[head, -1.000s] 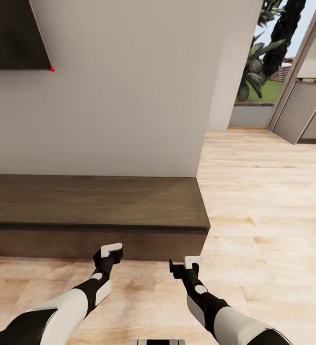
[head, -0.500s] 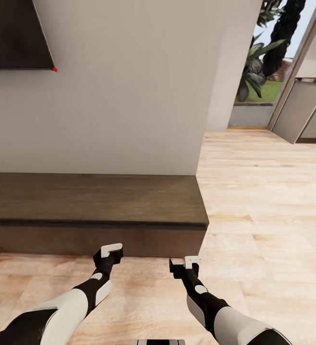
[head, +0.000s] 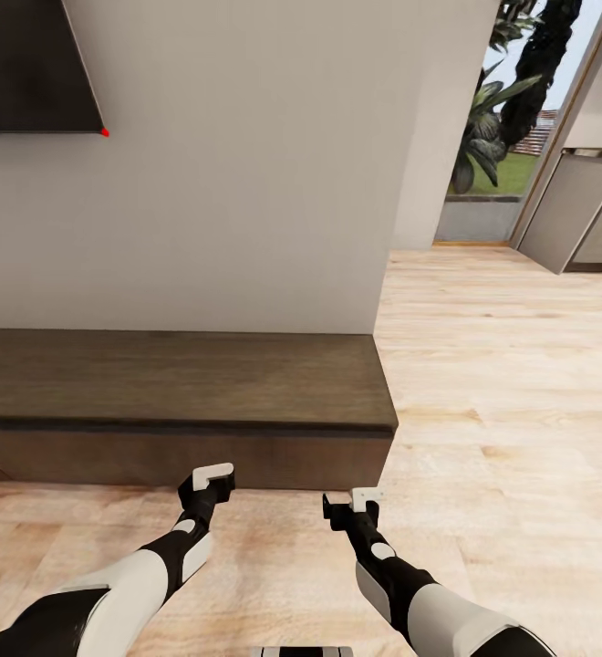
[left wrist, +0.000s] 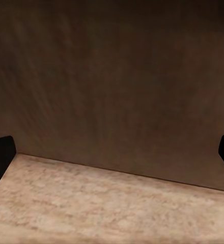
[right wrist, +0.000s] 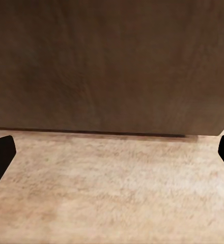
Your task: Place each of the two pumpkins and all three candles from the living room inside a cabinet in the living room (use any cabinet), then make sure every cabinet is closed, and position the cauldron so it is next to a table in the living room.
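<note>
Cabinet [head: 182,392], a long, low dark-brown wooden unit with a matte grained top, sits against the pale wall [head: 246,182] directly ahead, its front apparently shut. Pale plank flooring [head: 502,365] spreads right. Both arms hang low before it, likely readied: left gripper [head: 212,476] and right gripper [head: 363,500] spread wide, holding nothing.

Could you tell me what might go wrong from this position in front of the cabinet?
1. Both grippers, left and right, hang open and empty close to the cabinet front; rolling forward could knock them against it.
2. The front looks flat, with no handle visible, so getting a grip to open it may be difficult.
3. No pumpkins or candles are in view here; they must be fetched first.
</note>
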Available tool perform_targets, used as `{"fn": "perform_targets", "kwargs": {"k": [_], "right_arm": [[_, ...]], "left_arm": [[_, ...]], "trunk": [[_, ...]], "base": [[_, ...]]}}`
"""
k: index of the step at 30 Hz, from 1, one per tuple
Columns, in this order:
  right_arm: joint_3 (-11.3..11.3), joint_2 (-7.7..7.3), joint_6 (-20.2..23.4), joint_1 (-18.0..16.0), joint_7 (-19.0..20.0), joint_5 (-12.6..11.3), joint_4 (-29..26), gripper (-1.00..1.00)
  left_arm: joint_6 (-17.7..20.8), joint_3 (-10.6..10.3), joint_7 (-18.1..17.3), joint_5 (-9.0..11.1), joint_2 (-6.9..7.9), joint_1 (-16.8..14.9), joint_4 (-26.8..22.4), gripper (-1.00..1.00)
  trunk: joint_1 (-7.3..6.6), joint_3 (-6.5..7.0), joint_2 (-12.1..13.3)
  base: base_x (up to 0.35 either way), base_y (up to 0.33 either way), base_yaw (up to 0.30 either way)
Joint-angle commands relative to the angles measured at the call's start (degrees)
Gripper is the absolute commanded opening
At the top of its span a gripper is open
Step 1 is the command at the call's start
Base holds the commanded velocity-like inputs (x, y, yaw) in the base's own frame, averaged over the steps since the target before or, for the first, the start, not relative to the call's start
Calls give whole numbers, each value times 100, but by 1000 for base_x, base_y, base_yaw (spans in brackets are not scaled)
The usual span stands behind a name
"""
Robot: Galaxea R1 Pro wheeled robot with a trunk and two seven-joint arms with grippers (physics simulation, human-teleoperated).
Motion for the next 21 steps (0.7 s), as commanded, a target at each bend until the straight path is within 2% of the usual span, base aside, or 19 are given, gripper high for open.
{"fn": "perform_targets", "kwargs": {"k": [1, 5, 21], "right_arm": [[50, 0, -18, -4, -31, -40, 4, 100], [50, -1, -18, -4, -38, -40, -7, 100], [50, -7, 56, -4, -38, -40, -205, 100]], "left_arm": [[-20, 37, 1, -6, -2, -3, 5, 100], [-20, 31, -18, 232, -10, 0, 5, 100], [-5, 32, -20, 294, -25, 1, 127, 100]], "trunk": [[-1, -4, -2], [-1, 4, -2], [-1, 128, -2]], "base": [[0, 0, 0], [0, 0, 0], [0, 0, 0]]}}
